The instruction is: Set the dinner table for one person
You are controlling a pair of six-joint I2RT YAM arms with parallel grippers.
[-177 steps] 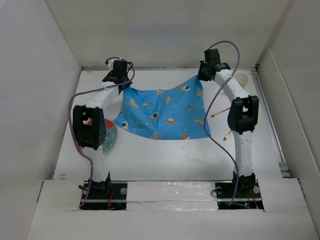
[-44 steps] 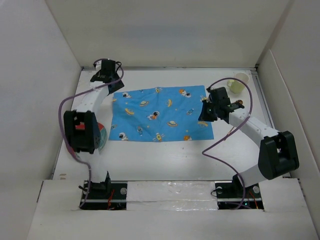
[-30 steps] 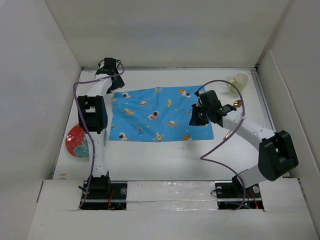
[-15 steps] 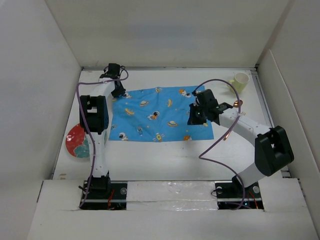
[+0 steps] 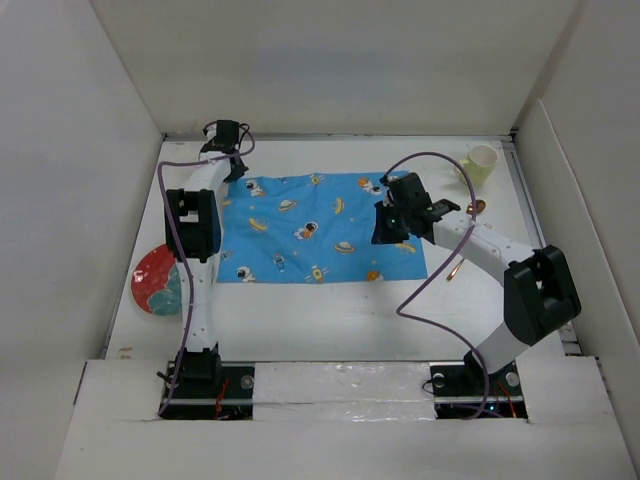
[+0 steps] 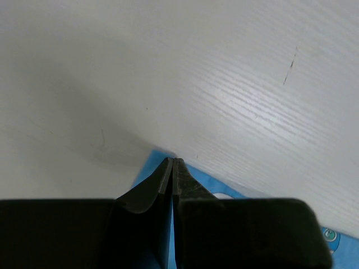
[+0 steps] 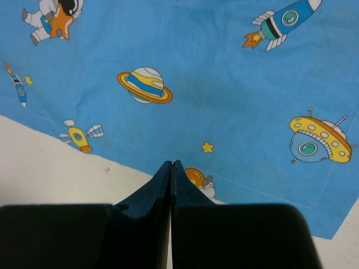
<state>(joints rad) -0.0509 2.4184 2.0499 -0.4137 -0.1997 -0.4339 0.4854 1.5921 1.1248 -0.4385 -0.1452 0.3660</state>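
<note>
At the far left of the bench, near its left edge, a round plate in red and pale blue lies flat, partly hidden behind the left arm. The bench itself is the broad white surface that carries every item in the overhead view, with the arm bases at its near edge.

The left tool is at the far left corner of the blue space-print placemat. Its wrist view shows the fingers pressed together with no gap, their tips over that blue corner and bare white bench beyond (whether any cloth is pinched between them cannot be told).

The placemat lies spread flat in the middle of the bench, its long sides running left to right.

The right tool is over the right part of the placemat. Its wrist view shows the fingers likewise clenched tight and holding nothing, with the tips above the cloth just inside its hem, beside a printed planet and a star.

Right of the placemat, copper-coloured cutlery lies on the bench, partly covered by the right arm. A pale yellow cup stands upright near the far right corner, well apart from both tools.
</note>
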